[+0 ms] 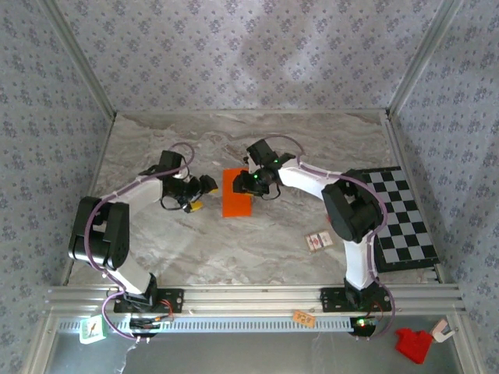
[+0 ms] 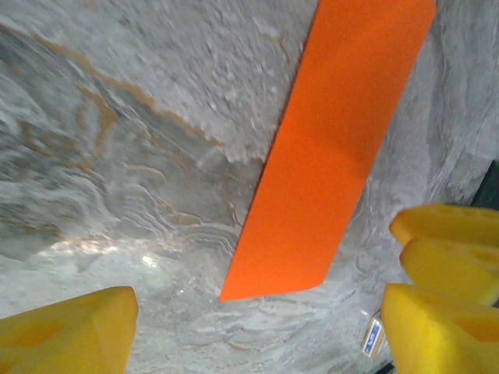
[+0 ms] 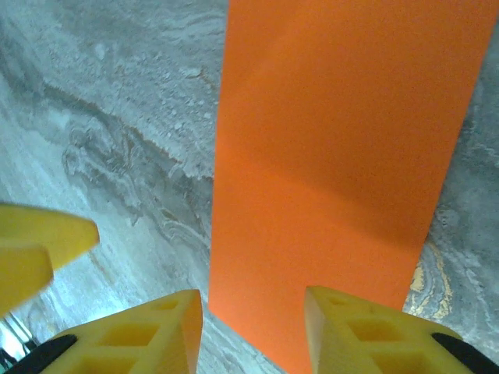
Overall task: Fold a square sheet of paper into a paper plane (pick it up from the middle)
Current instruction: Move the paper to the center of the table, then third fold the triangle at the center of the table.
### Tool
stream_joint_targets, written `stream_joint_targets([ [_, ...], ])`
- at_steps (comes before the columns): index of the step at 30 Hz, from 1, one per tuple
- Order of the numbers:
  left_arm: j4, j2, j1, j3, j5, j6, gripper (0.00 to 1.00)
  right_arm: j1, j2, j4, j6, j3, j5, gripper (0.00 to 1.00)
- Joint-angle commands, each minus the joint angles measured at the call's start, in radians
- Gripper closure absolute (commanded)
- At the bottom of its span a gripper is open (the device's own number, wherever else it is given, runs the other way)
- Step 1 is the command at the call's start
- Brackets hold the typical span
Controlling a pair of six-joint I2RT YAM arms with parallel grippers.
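Square sheet of paper (image 1: 236, 192) lies flat on table (image 1: 312, 148), well left of checkered board (image 1: 401, 218). It's a narrow rectangle now, so I read one half-fold as done. No nose or wing folds yet, so most work's left. R gripper (image 1: 253, 184) hovers over its board-side edge, fingers part spread, pinching nothing. L gripper (image 1: 207, 185) sits on side away from board, fingers wide apart, empty.

There is one flat bright orange paper rectangle (image 1: 236, 192) mid-frame, one black-and-white checkered board (image 1: 401, 218) at right, one small red plastic block (image 1: 413, 344) lower right, and two white-and-black robot arms: left arm (image 1: 136, 187), right arm (image 1: 308, 178).
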Motion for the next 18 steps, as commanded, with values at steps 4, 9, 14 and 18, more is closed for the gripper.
stream_joint_targets([
  [4,0.048,0.037,-0.048,-0.012,0.035,-0.030,0.23,0.012,0.065,-0.006,0.055,0.011,0.041,0.60],
  [9,0.055,0.069,-0.072,0.000,0.040,-0.028,0.32,0.009,0.090,-0.022,0.047,0.001,0.065,0.60],
  [14,0.060,0.102,-0.082,0.005,0.057,-0.015,0.48,0.006,0.109,-0.038,0.033,-0.017,0.071,0.61],
  [18,0.060,0.134,-0.093,0.010,0.073,-0.007,0.57,0.001,0.114,-0.043,0.026,-0.032,0.073,0.61],
])
